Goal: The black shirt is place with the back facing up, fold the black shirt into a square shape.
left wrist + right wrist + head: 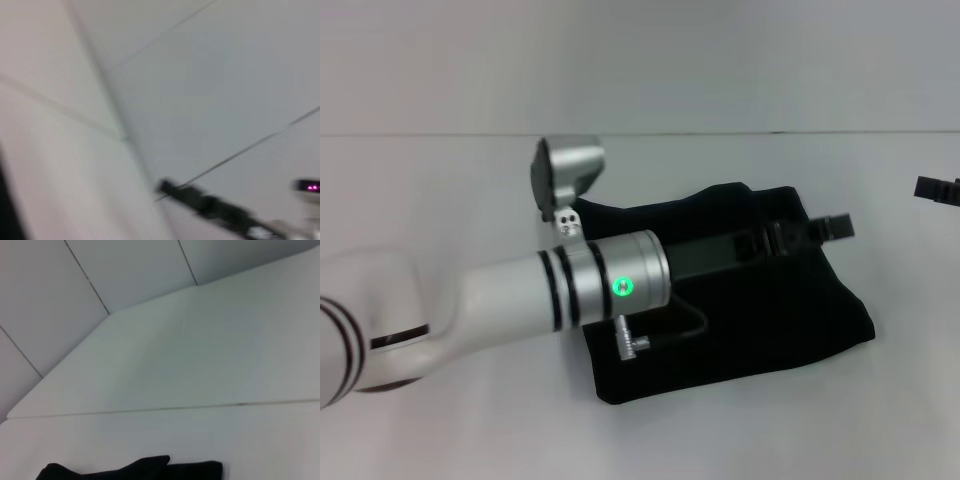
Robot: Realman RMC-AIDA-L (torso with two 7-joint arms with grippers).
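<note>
The white table (440, 190) carries little besides the black shirt (760, 320), which lies folded into a rough rectangle in the centre and lower right of the head view. What gets in the way is the left arm (520, 295): it comes in from the lower left, and its pale forearm with dark rings and a glowing green light covers the shirt's left part. A thin cable loops off the wrist onto the cloth.

The left gripper (838, 227) reaches past the shirt's upper right edge, well above the fabric; black on black, I cannot tell how far its fingers stand apart or whether they pinch any cloth. The right gripper (937, 189) is only a dark stub at the right edge of the frame, well apart from the shirt, only its fingertips in view.

The shirt's long axis runs from the lower left towards the right, tilted a little, with one corner pointing towards the lower right. The upper surface is plain; no lettering or label can be read. In the right wrist view a strip of the shirt (135, 469) shows along the bottom edge.
</note>
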